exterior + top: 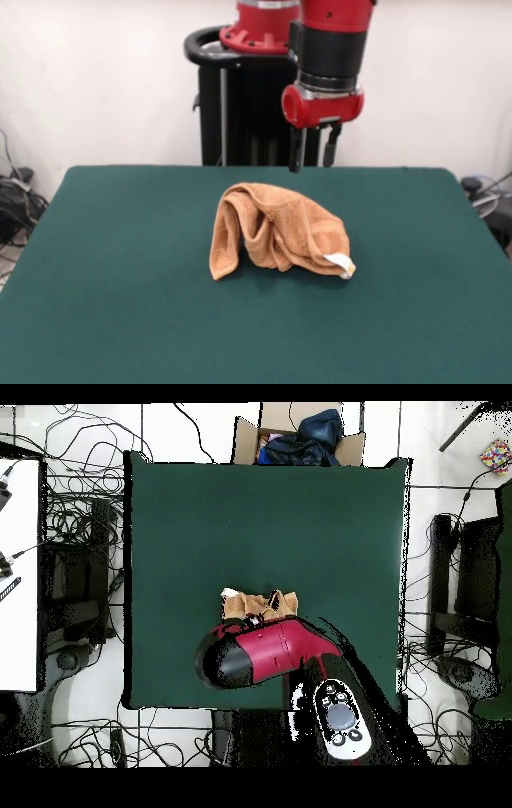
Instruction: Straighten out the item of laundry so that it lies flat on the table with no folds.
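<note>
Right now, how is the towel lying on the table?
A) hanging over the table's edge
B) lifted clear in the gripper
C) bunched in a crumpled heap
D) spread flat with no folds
C: the towel sits humped and folded over itself near the middle of the table, while the gripper hangs open above and behind it, holding nothing.

The small crumpled terry towel [276, 234] is orange-tan, plain but for a slightly darker woven band near one edge; its little tag [341, 262] is white; the wide felt-like surface [112, 264] is a uniform dark green; the robot arm [324, 48] is red with black sections; its hand [314, 152] has black fingers; the wall behind is white.
</note>
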Available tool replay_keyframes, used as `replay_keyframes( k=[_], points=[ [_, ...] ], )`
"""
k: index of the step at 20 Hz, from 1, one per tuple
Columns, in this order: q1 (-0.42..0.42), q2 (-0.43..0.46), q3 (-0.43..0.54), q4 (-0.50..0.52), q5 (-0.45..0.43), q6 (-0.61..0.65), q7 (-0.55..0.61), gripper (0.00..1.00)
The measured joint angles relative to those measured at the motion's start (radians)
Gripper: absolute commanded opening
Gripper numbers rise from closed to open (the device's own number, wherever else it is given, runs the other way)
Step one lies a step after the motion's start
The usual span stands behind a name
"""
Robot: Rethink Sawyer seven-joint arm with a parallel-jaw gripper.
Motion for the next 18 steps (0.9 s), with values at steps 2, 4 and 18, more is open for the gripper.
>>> replay_keyframes(
  k=[2, 4, 18],
  points=[
    [0.0, 0.002, -0.001, 0.0, 0.0, 0.0, 0.0, 1.0],
    [0.0, 0.003, -0.001, 0.0, 0.0, 0.0, 0.0, 1.0],
    [0.034, 0.011, -0.022, -0.002, -0.008, 0.0, 0.0, 1.0]
  ],
)
